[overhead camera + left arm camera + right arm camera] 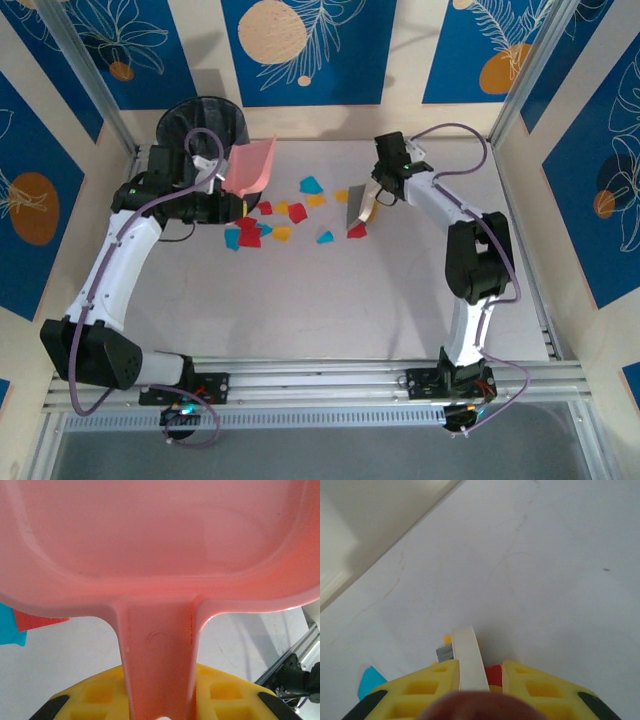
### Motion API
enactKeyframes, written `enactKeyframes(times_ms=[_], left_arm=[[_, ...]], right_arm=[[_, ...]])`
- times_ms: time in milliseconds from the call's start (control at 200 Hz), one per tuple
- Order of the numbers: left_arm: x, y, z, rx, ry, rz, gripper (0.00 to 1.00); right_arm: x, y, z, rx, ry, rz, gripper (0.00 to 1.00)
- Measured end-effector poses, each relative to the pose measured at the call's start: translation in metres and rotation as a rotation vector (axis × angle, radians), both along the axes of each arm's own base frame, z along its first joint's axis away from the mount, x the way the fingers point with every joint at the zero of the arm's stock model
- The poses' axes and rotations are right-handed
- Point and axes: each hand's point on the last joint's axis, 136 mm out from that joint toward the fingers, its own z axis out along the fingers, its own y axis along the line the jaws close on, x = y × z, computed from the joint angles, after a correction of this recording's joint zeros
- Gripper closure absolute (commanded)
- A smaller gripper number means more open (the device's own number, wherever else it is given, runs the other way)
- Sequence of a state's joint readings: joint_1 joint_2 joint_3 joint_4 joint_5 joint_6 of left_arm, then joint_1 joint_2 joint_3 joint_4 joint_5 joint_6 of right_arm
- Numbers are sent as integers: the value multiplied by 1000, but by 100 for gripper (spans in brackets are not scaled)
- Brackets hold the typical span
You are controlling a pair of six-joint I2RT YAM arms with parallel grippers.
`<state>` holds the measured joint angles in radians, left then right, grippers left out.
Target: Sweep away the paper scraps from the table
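- left gripper (218,183) at 10 o'clock on the table (400,300); jaws clamped tight on the handle of a pink dustpan (250,165)
- left wrist view: yellow fingers (100,696) either side of the dustpan (160,555) handle, pan empty, a cyan scrap (10,625) and a red scrap (40,621) under its 8 o'clock edge
- dustpan tilted; its lip is off the table
- black bin (200,125) at the 11 o'clock corner, just beside the dustpan
- paper scraps (282,215), red, yellow and cyan, spread loosely on the table from centre out toward 10 o'clock, between the dustpan and the brush (353,208)
- most scraps bunch at 4 o'clock of the dustpan; cyan one (311,185) farthest back
- right gripper (375,195) at 12 o'clock on the table, closed on the brush handle
- right wrist view: white brush (469,657) handle pinched between the right gripper (480,680) fingers, grey bristles down on the table
- red scrap (357,230) touching the brush at its 6 o'clock
- same view: another cyan scrap (370,680) at 8 o'clock
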<state>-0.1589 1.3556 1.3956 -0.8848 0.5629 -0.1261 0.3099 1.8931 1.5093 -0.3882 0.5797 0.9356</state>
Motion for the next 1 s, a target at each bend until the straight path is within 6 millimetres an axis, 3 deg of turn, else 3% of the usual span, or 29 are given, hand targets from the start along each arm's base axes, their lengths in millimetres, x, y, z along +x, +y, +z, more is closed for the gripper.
enactKeyframes(times_ms=[270,480,735,1000], left_arm=[[-10,-16,-10,37,20,-69,100],[-24,-37,-37,134,77,-171,100],[-40,-52,-61,248,114,-261,100],[-48,-60,-85,363,135,-338,100]], right_arm=[[-57,-12,1,-61,34,-51,100],[-94,-11,4,-106,35,-37,100],[-100,-3,21,-107,-13,76,100],[-100,6,65,-133,-129,208,100]])
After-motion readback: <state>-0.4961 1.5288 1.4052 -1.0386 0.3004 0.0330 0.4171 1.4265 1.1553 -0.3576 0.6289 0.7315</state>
